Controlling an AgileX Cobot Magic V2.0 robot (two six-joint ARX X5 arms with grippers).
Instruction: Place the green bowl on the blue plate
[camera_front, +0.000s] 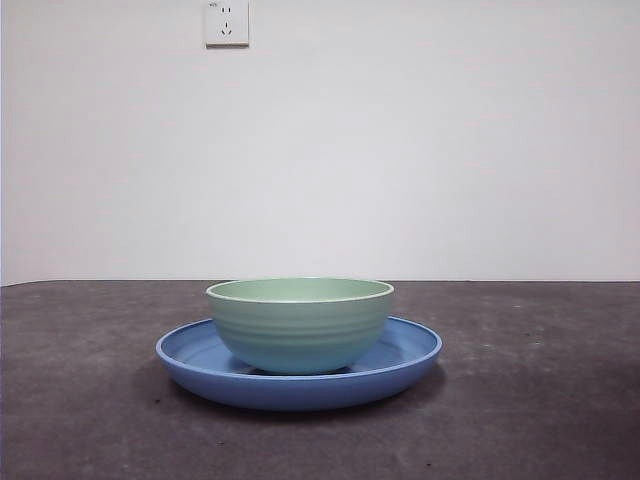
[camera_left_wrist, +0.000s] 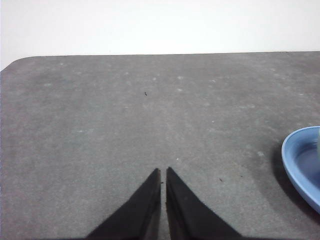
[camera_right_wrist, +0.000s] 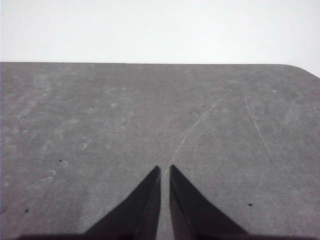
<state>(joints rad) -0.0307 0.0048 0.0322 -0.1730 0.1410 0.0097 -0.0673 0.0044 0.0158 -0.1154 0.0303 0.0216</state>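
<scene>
Bowl (camera_front: 300, 325) sits upright inside plate (camera_front: 300, 375), roughly centred, on tabletop (camera_front: 540, 400); task looks done. Left gripper (camera_left_wrist: 163, 172) and right gripper (camera_right_wrist: 165, 170) wait over bare tabletop, jaws pressed together, holding nothing. Plate edge (camera_left_wrist: 300, 167) near left gripper. Bowl probably light, rigid, glossy-slick; best hold: pinch across rim wall.

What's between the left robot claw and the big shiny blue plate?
Nothing: the left wrist view shows only bare grey table between the shut left gripper and the glossy blue round plate.
</scene>
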